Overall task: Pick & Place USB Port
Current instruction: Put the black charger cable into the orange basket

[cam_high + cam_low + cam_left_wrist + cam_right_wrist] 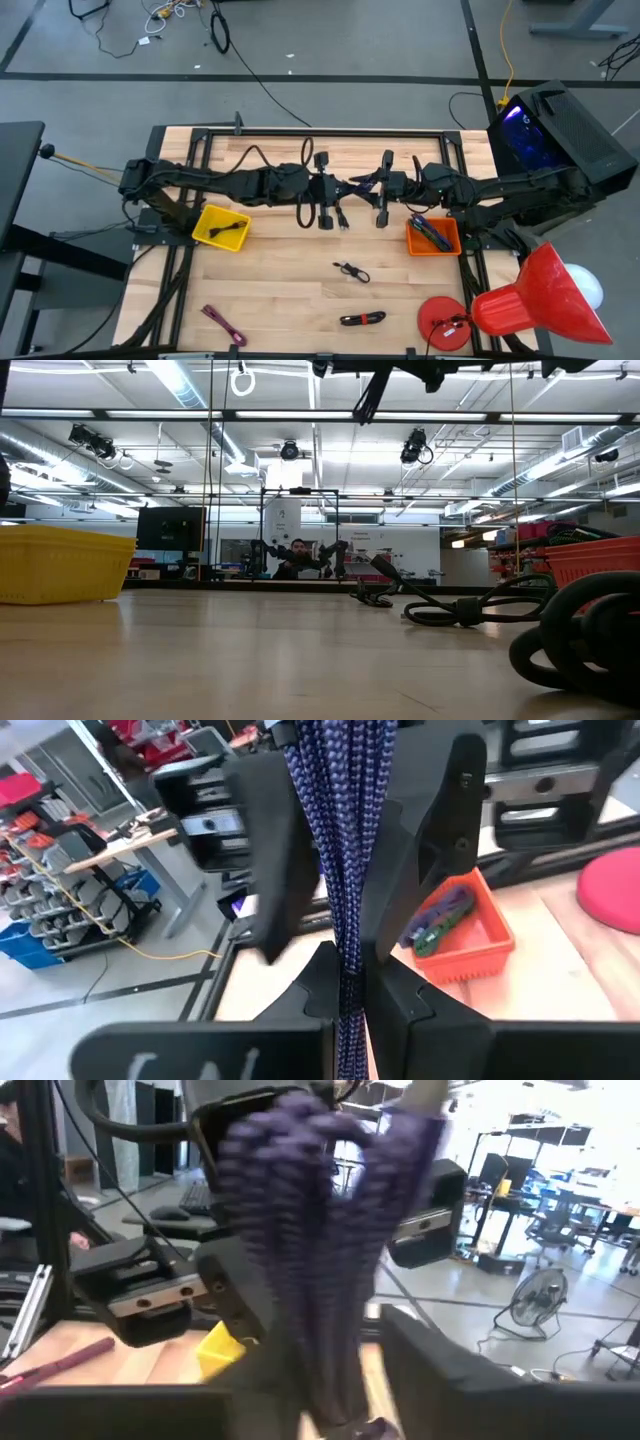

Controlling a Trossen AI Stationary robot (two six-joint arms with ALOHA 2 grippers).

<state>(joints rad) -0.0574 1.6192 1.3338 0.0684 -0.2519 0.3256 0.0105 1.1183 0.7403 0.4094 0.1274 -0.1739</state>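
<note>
A purple-blue braided USB cable [358, 184], folded into a bundle, hangs in the air over the middle of the table between my two grippers. My left gripper [345, 187] reaches in from the table's left and is shut on it; the bundle [340, 870] runs out past its fingers. My right gripper [373, 184] comes in from the table's right and closes on the same bundle [325, 1240], which shows blurred in its wrist view. Both arms are high above the wooden table [290, 290]. My left gripper pinches the cable bundle [346, 1005] between its two fingers, roughly level, coming from the table's left. Several strands lie together in the hold. The bundle is lifted clear of the table. My right gripper is closing its fingers [272, 860] around the bundle's farther part [340, 830], level, from the table's right. The cable stretches between the two grippers, clear of the table.
A yellow bin [222, 227] holding a black cable stands left of centre, an orange bin [433, 235] with cables right of centre. Loose cables lie on the near half: black [352, 272], red-black [362, 319], magenta [222, 324]. A red disc [445, 322] sits at the near right.
</note>
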